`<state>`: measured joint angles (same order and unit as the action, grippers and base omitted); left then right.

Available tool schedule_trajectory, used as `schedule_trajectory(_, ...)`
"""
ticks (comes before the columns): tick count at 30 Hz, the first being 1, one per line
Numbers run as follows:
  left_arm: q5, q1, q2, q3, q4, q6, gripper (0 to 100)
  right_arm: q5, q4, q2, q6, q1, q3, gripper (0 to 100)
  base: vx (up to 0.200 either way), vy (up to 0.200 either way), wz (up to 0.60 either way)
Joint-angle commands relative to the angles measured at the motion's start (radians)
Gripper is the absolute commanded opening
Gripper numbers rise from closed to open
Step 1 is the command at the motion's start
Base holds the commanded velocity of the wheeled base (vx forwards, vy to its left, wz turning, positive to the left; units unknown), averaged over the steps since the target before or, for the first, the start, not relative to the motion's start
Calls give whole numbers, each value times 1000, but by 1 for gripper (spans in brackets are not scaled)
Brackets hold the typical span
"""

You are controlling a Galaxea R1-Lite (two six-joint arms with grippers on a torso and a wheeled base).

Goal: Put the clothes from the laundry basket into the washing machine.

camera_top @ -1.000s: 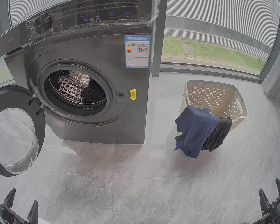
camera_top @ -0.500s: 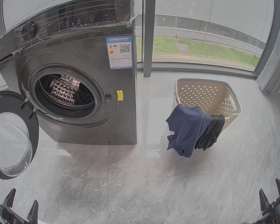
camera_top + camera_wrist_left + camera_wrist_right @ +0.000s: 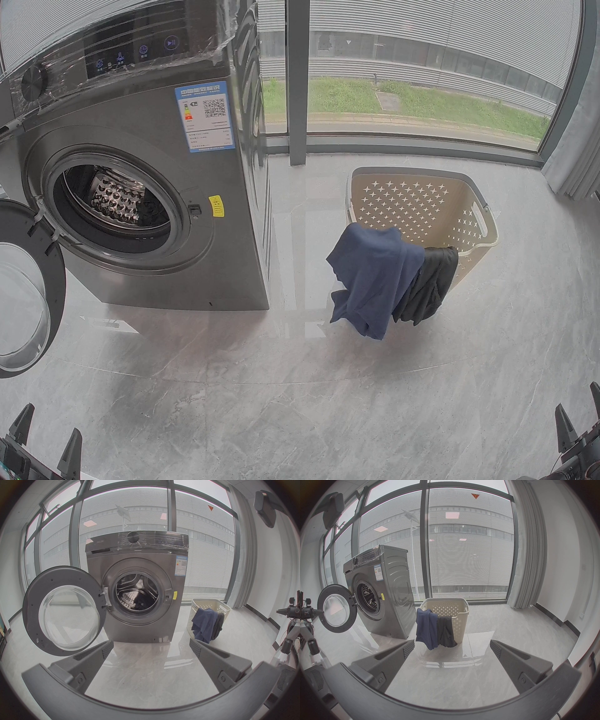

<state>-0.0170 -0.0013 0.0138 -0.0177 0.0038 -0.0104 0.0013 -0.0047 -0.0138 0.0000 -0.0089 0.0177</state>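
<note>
Head view, biggest first: grey washing machine [image 3: 144, 206] standing at left on the floor [image 3: 281, 406], round door [image 3: 25, 294] swung wide open, something dark lying in the drum. Apart to the right, near the window: beige laundry basket [image 3: 425, 200]. Draped over the basket's near rim (hanging mostly outside): blue garment [image 3: 375, 275], black garment [image 3: 431, 287] touching its right side. Low at the near edge, left tool [image 3: 49, 431] and right tool [image 3: 578, 409], both spread open, gripping nothing.

On floor [image 3: 312, 406]: washing machine [image 3: 240, 250], laundry basket [image 3: 406, 203]
</note>
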Motion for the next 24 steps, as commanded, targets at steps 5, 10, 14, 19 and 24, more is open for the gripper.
schedule_trajectory(5, 2, 0, -11, 16, -1, -2, 100, 0, 0, 9, 0, 0, -18, 100, 0, -40, 0)
schedule_trajectory(10, 2, 0, -11, 16, -1, 1, 100, 0, 0, 9, 0, 0, -18, 100, 0, 0, 0)
schedule_trajectory(14, 2, 0, -11, 16, -1, 0, 100, 0, 0, 9, 0, 0, -18, 100, 200, 0, 0)
schedule_trajectory(19, 2, 0, -11, 16, -1, 0, 100, 0, 0, 8, 0, 0, -18, 100, 200, 0, 0)
schedule_trajectory(24, 2, 0, -11, 16, -1, -2, 100, 0, 0, 8, 0, -2, -18, 100, 0, 0, 0)
